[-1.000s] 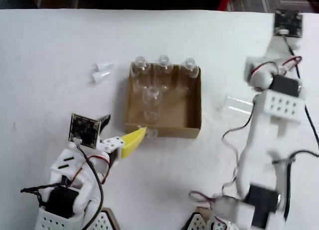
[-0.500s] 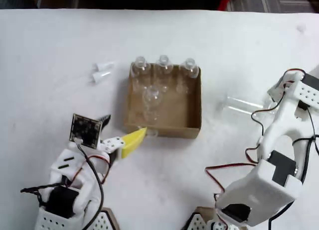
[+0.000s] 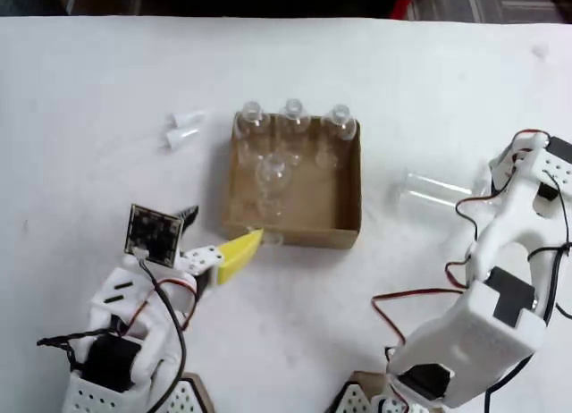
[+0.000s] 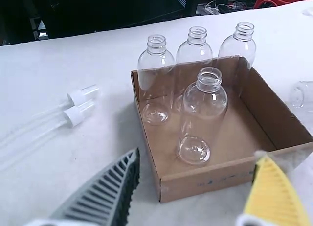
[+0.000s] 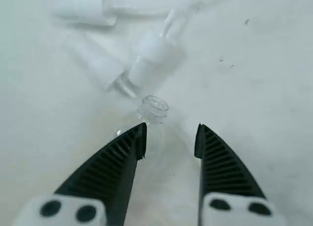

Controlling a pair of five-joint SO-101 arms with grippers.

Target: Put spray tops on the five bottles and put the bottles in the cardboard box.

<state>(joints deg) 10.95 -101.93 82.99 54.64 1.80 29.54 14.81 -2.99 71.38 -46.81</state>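
The cardboard box (image 3: pixel 347 227) stands mid-table with three clear uncapped bottles (image 3: pixel 292 116) along its far wall and one more bottle (image 4: pixel 203 111) in front of them. Another clear bottle (image 3: pixel 431 189) lies on the table to the right of the box. In the right wrist view its neck (image 5: pixel 154 108) points away between the tips of my open right gripper (image 5: pixel 170 138), whose fingers straddle the body. White spray tops (image 5: pixel 155 52) lie just beyond it. My left gripper (image 4: pixel 198 157) is open and holds nothing, just before the box's near left corner. Two spray tops (image 3: pixel 183 131) lie left of the box.
The right arm (image 3: pixel 514 198) bends over the table's right side with loose wires around it. The left arm's base (image 3: pixel 125 350) sits at the near left. The white tabletop (image 3: pixel 107 64) is bare at the back and far left.
The right arm has pulled back from the far right of the table and come down towards the lying bottle. The left arm, box and bottles have not moved.
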